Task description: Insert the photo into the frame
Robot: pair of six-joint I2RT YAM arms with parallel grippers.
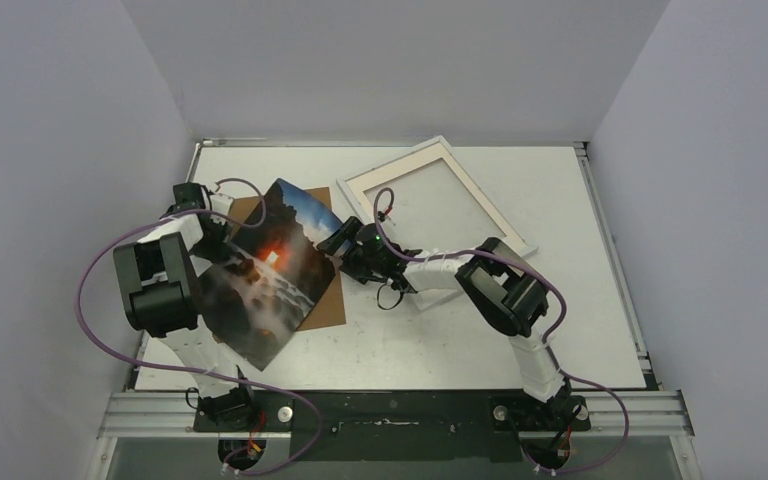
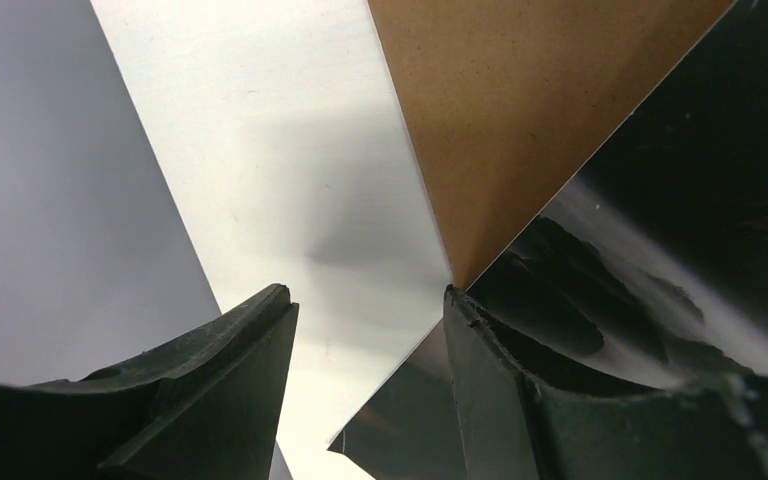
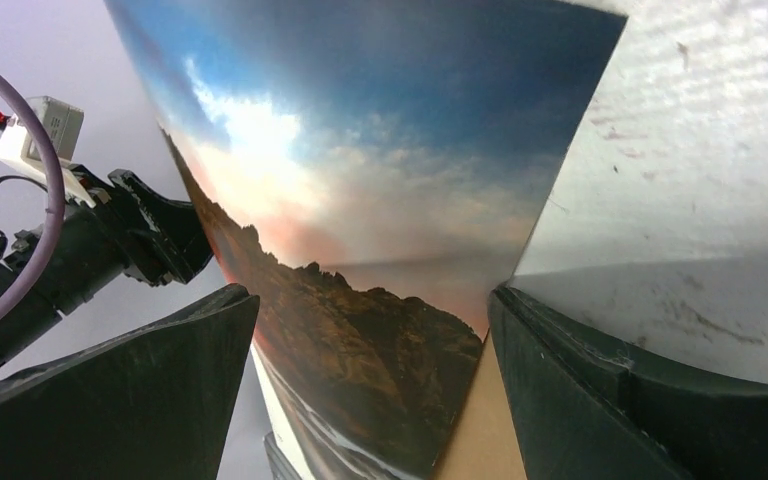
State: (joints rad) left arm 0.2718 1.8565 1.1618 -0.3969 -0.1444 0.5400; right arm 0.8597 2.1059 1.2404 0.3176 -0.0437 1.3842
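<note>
The photo [image 1: 270, 265], a sunset print, lies flat at the left, its lower part over a brown board [image 1: 328, 300]. My left gripper [image 1: 225, 235] is at its far left edge, open. In the left wrist view a corner of the photo [image 2: 660, 250] reaches into the gap of that gripper [image 2: 365, 292], beside the right finger. My right gripper [image 1: 338, 243] is at the print's right edge, open wide. The right wrist view has the photo [image 3: 380, 200] edge between the fingers of that gripper [image 3: 370, 293], untouched. The white frame [image 1: 392, 166] lies flat further back.
The brown board [image 2: 520, 100] lies flat on the white table [image 2: 290, 150] under the print. Grey walls close in the left, back and right sides. The right arm's forearm stretches across the frame's near corner. Purple cables loop round both arms.
</note>
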